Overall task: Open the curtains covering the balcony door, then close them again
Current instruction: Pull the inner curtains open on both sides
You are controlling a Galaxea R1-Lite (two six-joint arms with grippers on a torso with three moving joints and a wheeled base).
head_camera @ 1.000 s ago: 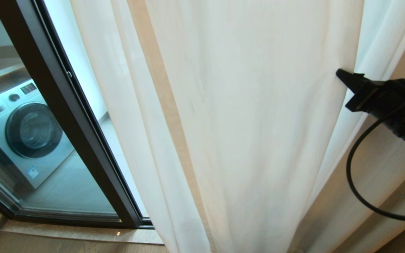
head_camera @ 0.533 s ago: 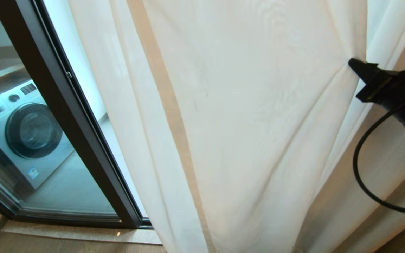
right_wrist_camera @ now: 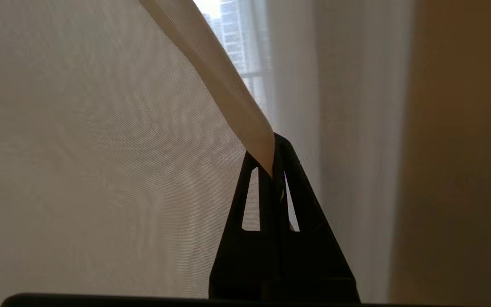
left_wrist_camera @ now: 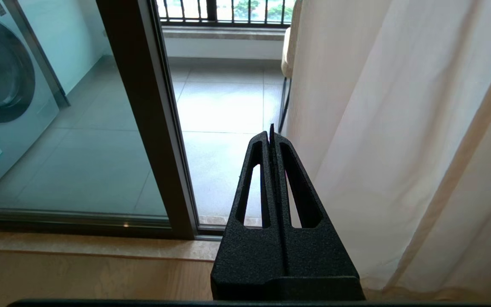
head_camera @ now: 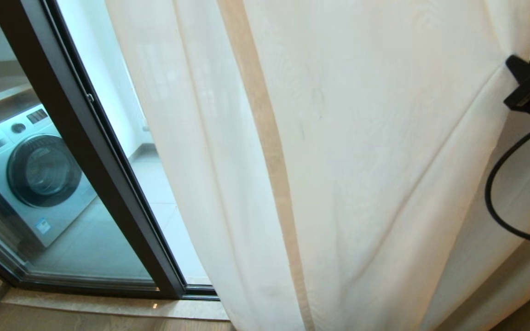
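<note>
The sheer white curtain (head_camera: 361,161) hangs over the right part of the balcony door (head_camera: 85,151), whose black frame and glass show at the left. My right gripper (head_camera: 511,62) sits at the far right edge of the head view, shut on the curtain's hemmed edge; taut folds run from the pinch down to the left. In the right wrist view the hem band (right_wrist_camera: 228,94) enters the shut right gripper (right_wrist_camera: 273,147). My left gripper (left_wrist_camera: 271,132) is parked low, shut and empty, pointing at the door sill beside the curtain (left_wrist_camera: 399,128).
A washing machine (head_camera: 30,170) stands behind the glass on the balcony's tiled floor. A black barred railing (left_wrist_camera: 228,10) closes the balcony's far side. A tan drape (right_wrist_camera: 463,149) hangs to the right of the sheer panel. A black cable (head_camera: 499,207) loops under my right arm.
My right gripper has moved right and upward with the curtain edge held in it. The fabric has slid right, and more of the open doorway shows beside the door frame.
</note>
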